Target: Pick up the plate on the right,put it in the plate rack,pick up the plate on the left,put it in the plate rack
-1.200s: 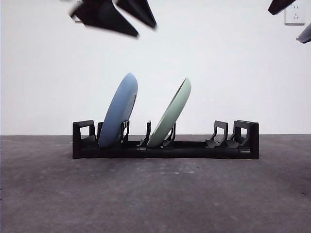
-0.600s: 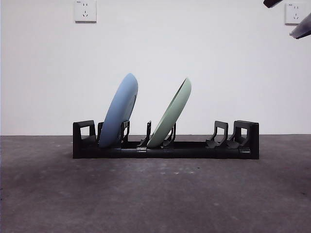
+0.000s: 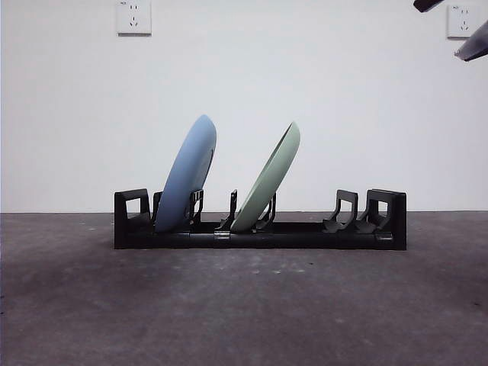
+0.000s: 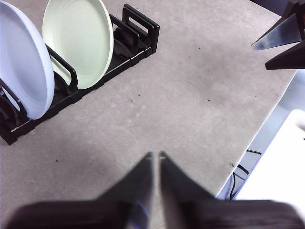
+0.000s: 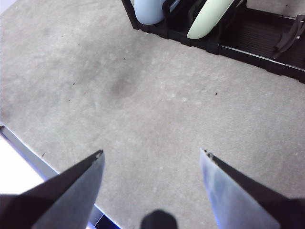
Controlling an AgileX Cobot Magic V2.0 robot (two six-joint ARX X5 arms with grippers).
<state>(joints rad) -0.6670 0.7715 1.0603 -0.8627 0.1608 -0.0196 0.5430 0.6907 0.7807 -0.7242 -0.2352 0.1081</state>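
Observation:
The black plate rack [image 3: 305,235] stands across the middle of the table. A blue plate [image 3: 187,183] leans in a slot near its left end, and a pale green plate [image 3: 268,179] leans in a slot near the middle. No gripper touches either plate. In the left wrist view my left gripper [image 4: 156,155] is shut and empty, well back from the rack [image 4: 138,28] over bare table. My right gripper [image 5: 151,152] is open and empty, high above the table, with the rack [image 5: 257,33] far ahead. In the front view it shows only as dark tips [image 3: 457,27] at the top right corner.
Grey table [image 3: 244,305] runs in front of the rack, with a white wall and two sockets [image 3: 133,17] behind. The rack's right-hand slots [image 3: 347,213] hold nothing. The table's edge [image 4: 257,143] lies near my left gripper.
One second ago a dark gripper hung at the top left of the front view. It has since left the picture upward. Plates and rack have not moved.

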